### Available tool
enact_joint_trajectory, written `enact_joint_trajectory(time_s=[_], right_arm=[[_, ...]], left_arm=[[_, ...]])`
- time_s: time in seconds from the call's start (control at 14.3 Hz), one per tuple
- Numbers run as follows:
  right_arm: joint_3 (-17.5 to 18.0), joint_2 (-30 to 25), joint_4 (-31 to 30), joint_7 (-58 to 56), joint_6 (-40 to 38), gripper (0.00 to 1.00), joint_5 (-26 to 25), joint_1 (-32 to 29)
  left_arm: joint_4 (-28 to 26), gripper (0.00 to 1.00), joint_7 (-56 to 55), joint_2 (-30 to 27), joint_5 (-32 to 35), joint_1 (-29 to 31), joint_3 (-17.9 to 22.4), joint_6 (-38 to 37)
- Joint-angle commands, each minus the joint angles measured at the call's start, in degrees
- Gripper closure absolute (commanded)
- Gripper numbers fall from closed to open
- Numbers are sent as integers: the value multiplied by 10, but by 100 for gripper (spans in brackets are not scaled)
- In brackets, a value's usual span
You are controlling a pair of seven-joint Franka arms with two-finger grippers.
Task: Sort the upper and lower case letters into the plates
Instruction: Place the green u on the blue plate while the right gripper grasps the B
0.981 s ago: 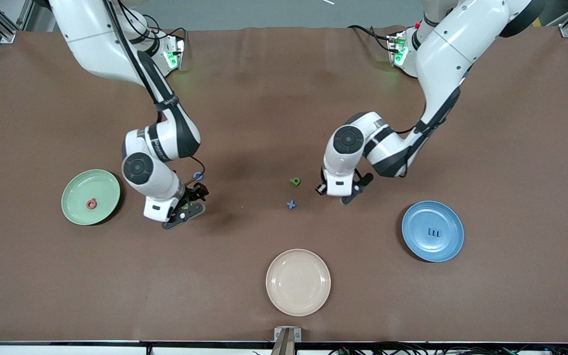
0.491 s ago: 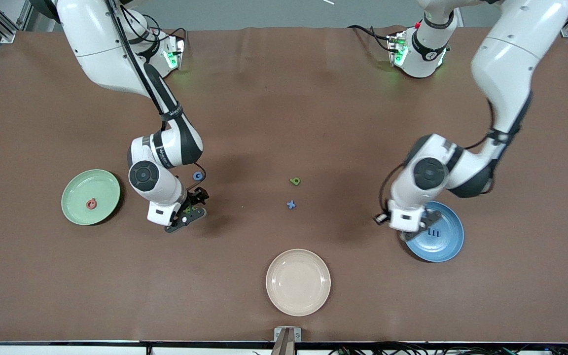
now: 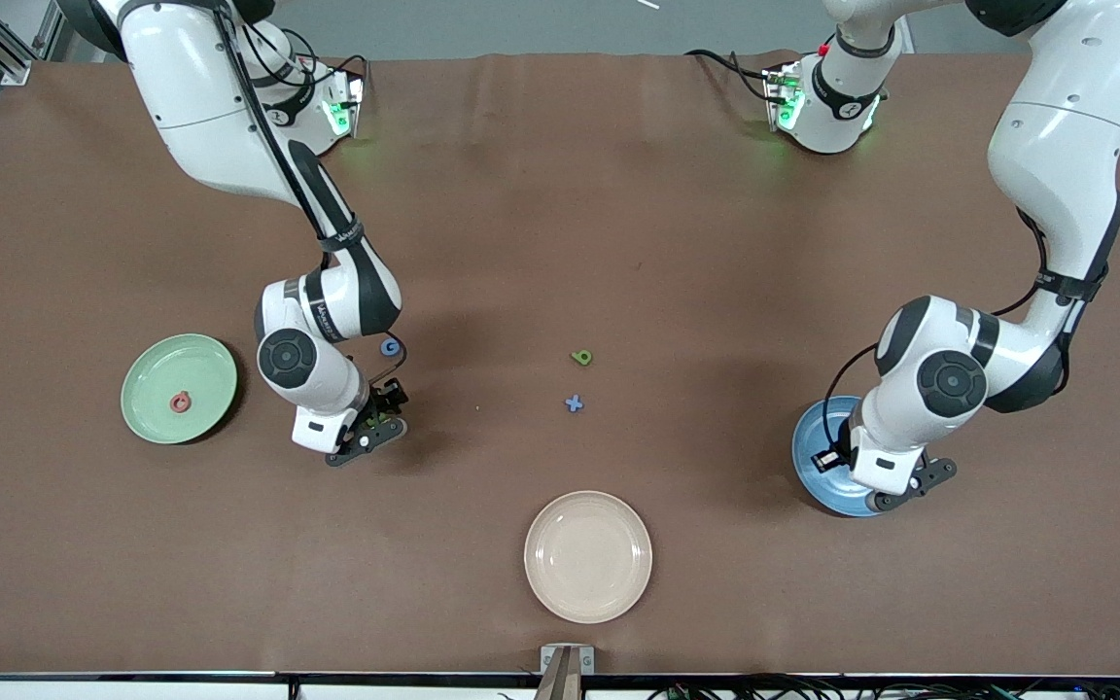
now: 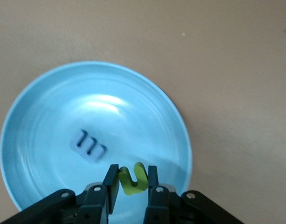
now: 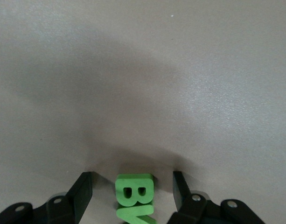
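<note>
My left gripper (image 4: 133,173) is shut on a small yellow-green letter (image 4: 132,182) and hangs over the blue plate (image 4: 133,116), where a blue letter (image 4: 88,147) lies. In the front view this gripper (image 3: 913,486) covers much of the blue plate (image 3: 818,457). My right gripper (image 5: 132,186) is low at the table, open, with a green letter B (image 5: 133,189) between its fingers and a gap on each side. A second green letter (image 5: 136,213) touches the B. The mint green plate (image 3: 147,369) holds a pink letter (image 3: 180,401).
A blue letter (image 3: 390,346) lies on the table beside the right arm's wrist. A green letter (image 3: 580,358) and a blue cross-shaped letter (image 3: 574,402) lie mid-table. A cream plate (image 3: 587,556) sits near the front edge.
The left arm has swung from the middle of the table to over the blue plate, its gripper staying shut. The right gripper has sunk lower and its fingers have narrowed around the green B.
</note>
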Motion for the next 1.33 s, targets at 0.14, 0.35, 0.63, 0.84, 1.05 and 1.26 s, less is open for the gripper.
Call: enact_joint_trajectory(time_s=[0.14,0.35,0.63,0.84,1.05,1.26], right_arm=[[4,3,5,-5,1,43,1,-12],[4,3,5,-5,1,58,1,-12],[4,3,4,-3,1,70,2,-10],[3,-2,7,2,-6,77,1,-5],[-13,-28,60,-8,-107,77,-2,-9],[-63,-68,94,-80,-237,77,-19,-12]], left_arm=[[23,99,51,22,12,-3,23,-1],[23,98,51,26,12,-2,25,-1],[23,90,51,32,11,-2,34,13],[23,18,45,26,10,-3,33,14],[24,0,44,19,6,-1,30,13],[18,0,27,7,-9,-4,-4,-1]])
